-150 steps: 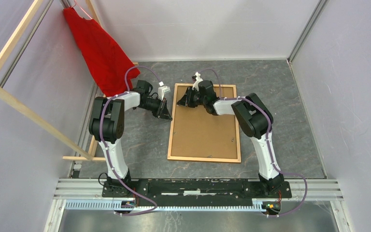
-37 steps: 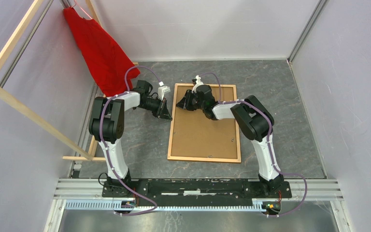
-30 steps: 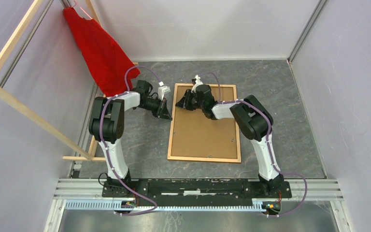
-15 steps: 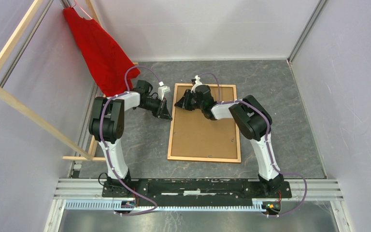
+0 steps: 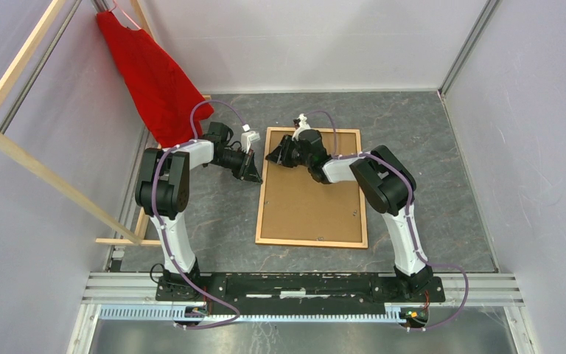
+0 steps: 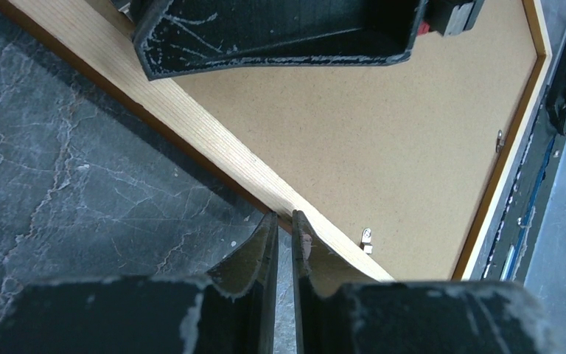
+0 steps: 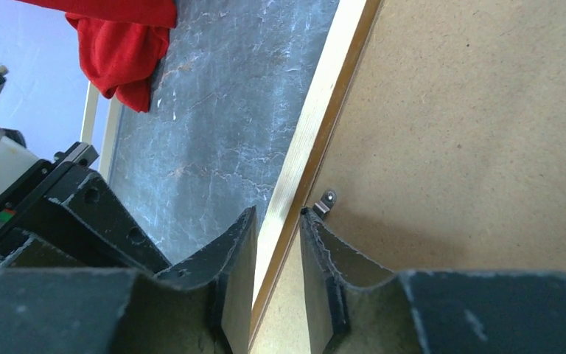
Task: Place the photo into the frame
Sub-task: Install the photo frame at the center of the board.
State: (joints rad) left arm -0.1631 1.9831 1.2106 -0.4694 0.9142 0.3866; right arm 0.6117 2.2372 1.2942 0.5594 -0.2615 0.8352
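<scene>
Your frame (image 5: 261,210) lies face down in the middle of the bench (image 5: 427,177), its brown back board (image 5: 313,203) up and seated flush inside the rails. The photo shows in no view, so you cannot tell whether it already sits under that board or has yet to go in. The right jaws stand a little parted over the left rail near the far corner, one tip beside a small metal clip (image 7: 327,199), gripping nothing visible, which suggests you are working the clips. The left jaws are nearly closed, just left of that rail. If the photo is inside, only the clips remain; if not, the board must come out first
</scene>
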